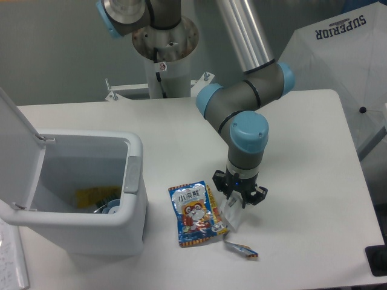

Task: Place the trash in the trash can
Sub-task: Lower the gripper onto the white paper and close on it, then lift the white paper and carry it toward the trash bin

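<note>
A: White wrapper [231,215] sits right under the gripper [237,204], beside the blue snack packet [195,215]. The arm [245,112] hangs straight down over it. The step in hand looks like the pick of that wrapper.

B: Jaws?

A: Pointed down at the wrapper, fingertips at or in the crumple. Cannot tell whether they have closed on it; the wrist blocks the gap.

B: Other trash?

A: The packet lies flat on the table [302,157], just left of the wrapper, its edge touching or nearly touching it. The torn strip [242,249] is near the front edge, just below the wrapper. None of the three is in the trash can [136,205] yet.

B: Can state?

A: Lid [17,145] is up on the left side, mouth open. Some yellow and dark items are already inside at the bottom. The grey tab [131,176] is on the near-right rim.

B: Next move needs?

A: Probably a firm close, a lift high enough to clear the right rim, then travel left over the opening. The path crosses the packet, so a low drag could shove it.

B: Room?

A: Open tabletop between the trash and the can. The strip lies close to the front edge, so a nudge could knock it off.
</note>
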